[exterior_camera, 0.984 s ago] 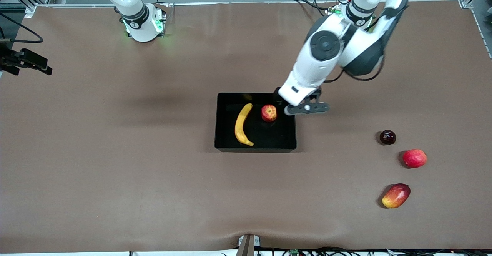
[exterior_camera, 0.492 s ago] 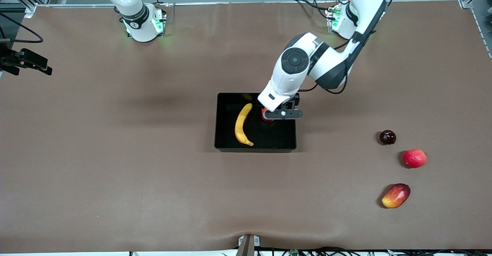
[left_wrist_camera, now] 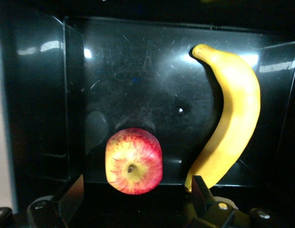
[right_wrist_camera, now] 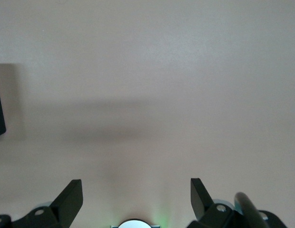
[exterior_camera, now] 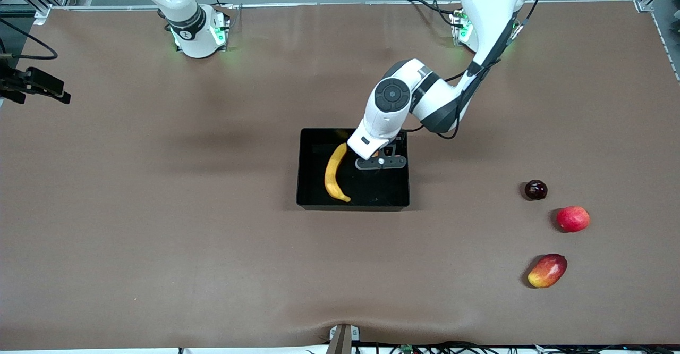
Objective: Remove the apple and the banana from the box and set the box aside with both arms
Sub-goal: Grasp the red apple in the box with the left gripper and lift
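Observation:
The black tray (exterior_camera: pixel 353 205) lies mid-table. In it lie the yellow banana (exterior_camera: pixel 333 173) and the small red apple with yellow streaks, which my left hand hides in the front view. My left gripper (exterior_camera: pixel 380 160) hangs over the apple inside the tray. In the left wrist view the apple (left_wrist_camera: pixel 133 160) rests on the tray floor (left_wrist_camera: pixel 138 80) between my open fingers (left_wrist_camera: pixel 71 194), apart from both. The banana (left_wrist_camera: pixel 231 114) lies beside it, close to one finger. My right gripper (right_wrist_camera: pixel 135 197) is open and empty over bare table. The right arm waits, its hand in the front view.
A dark round fruit (exterior_camera: pixel 535 190), a plain red apple (exterior_camera: pixel 572 219) and a red-yellow mango (exterior_camera: pixel 547 270) lie toward the left arm's end of the table, nearer the front camera than the tray. My black right gripper juts in at the right arm's end.
My left gripper has moved from the tray's edge at the left arm's end to over the apple inside the tray, now covering it in the front view. The right arm has not moved.

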### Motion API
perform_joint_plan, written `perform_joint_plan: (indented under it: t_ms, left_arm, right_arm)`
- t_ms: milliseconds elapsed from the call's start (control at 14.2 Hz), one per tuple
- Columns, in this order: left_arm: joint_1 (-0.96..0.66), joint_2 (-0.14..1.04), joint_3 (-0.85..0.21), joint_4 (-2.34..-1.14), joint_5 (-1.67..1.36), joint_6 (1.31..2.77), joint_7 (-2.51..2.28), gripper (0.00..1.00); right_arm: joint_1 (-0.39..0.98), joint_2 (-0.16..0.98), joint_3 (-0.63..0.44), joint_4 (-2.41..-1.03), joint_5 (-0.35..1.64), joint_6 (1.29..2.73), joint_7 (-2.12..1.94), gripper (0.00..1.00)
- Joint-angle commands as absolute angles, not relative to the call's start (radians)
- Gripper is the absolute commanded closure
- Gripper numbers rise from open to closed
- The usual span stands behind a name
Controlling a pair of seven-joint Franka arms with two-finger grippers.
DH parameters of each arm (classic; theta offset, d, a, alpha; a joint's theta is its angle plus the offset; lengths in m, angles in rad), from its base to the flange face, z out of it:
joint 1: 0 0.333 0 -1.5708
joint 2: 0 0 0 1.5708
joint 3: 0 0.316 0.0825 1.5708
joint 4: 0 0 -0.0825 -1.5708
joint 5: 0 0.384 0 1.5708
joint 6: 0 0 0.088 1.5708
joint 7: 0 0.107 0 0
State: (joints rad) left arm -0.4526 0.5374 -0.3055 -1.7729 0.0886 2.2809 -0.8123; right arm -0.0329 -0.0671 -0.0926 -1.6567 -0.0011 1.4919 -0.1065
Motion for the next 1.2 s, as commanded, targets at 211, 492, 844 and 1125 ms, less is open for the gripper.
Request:
perform_joint_plan:
  t_ms: [211, 492, 844, 1125]
  left_arm:
    - [-0.476, 0.612, -0.299, -1.759, 0.199, 2.332, -0.908, 0.00]
    - [-0.476, 0.640, -0.296, -1.756, 0.233, 2.332, -0.907, 0.00]
    - [-0.479, 0.643, -0.301, -1.752, 0.262, 2.330, -0.934, 0.67]
    - [-0.491, 0.634, -0.301, -1.750, 0.264, 2.321, -0.966, 1.00]
  right_arm:
    - [-0.051, -0.060, -0.086, -1.637, 0.014, 1.480, -0.117, 0.00]
    - [-0.048, -0.060, -0.086, -1.637, 0.014, 1.480, -0.117, 0.00]
    - [-0.049, -0.060, -0.086, -1.637, 0.015, 1.480, -0.117, 0.00]
    - [-0.048, -0.060, -0.086, -1.637, 0.014, 1.480, -0.118, 0.00]
